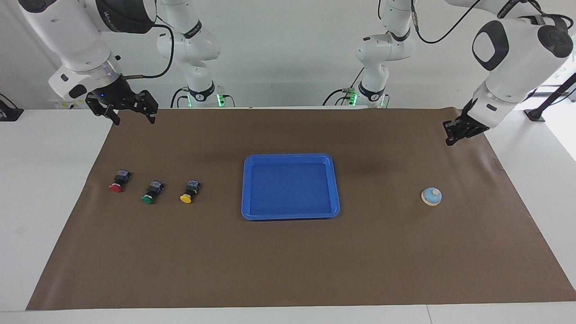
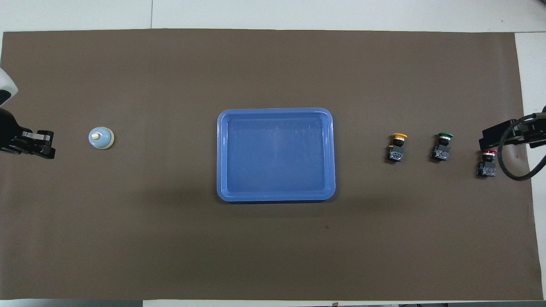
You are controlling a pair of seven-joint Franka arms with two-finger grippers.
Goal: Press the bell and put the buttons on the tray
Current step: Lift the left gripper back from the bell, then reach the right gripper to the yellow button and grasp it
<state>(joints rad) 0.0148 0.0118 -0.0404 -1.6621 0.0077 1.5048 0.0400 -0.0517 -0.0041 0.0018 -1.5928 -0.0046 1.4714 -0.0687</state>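
The bright blue tray (image 1: 290,157) lies empty in the middle of the brown mat; it also shows in the overhead view (image 2: 275,111). The bell (image 1: 431,196) (image 2: 101,138) stands toward the left arm's end. The red button (image 1: 119,181) (image 2: 487,164), green button (image 1: 152,192) (image 2: 442,147) and yellow button (image 1: 190,191) (image 2: 397,148) lie in a row toward the right arm's end. My right gripper (image 1: 133,118) (image 2: 490,138) hangs open and empty, raised above the mat's edge. My left gripper (image 1: 450,133) (image 2: 47,145) hangs raised above the mat's edge, holding nothing.
The brown mat (image 1: 288,261) covers most of the white table (image 1: 45,180). Both arm bases stand at the robots' edge of the table. A black cable loops off the right wrist (image 2: 512,170) beside the red button.
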